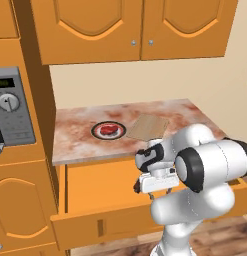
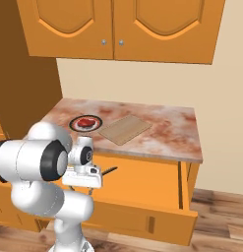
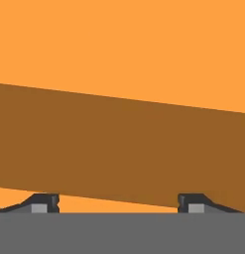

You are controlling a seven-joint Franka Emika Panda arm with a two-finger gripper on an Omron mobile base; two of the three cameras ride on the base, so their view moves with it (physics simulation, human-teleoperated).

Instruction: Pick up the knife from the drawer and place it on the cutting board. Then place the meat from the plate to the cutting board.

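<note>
I am steering a white arm with dark joints whose two-finger gripper [image 3: 118, 204] hangs above the front of the wide, shallow orange-wood drawer [image 1: 95, 187], which stands pulled out under the pinkish marbled counter [image 2: 172, 130]. In the hand view the two dark fingertips [image 3: 44, 202] sit well apart with only drawer wood between them, so the tool is released and grasps nothing.

In the right base view, the small slim knife [image 2: 109, 171] with a dark handle lies on the drawer floor, just beside the hand on the side away from the arm's body. Its blade is too thin for me to make out.

On the counter above the drawer, the thin rectangular cutting board [image 1: 148, 127] of light tan wood lies flat and bare. Just beside it sits the small round plate [image 1: 96, 131] with black rim and red ring, and the flat red slab of meat [image 1: 108, 130] rests on it.

My worry is aim. The hand view gives me plain wood and no knife, so closing now would likely grab air. Dropping lower blind could press the fingertips into the drawer floor or nudge the knife away. The counter edge overhangs the drawer's back, so a careless lift could knock the wrist against it. A pinch on the handle's end could let the knife swing and slip
</note>
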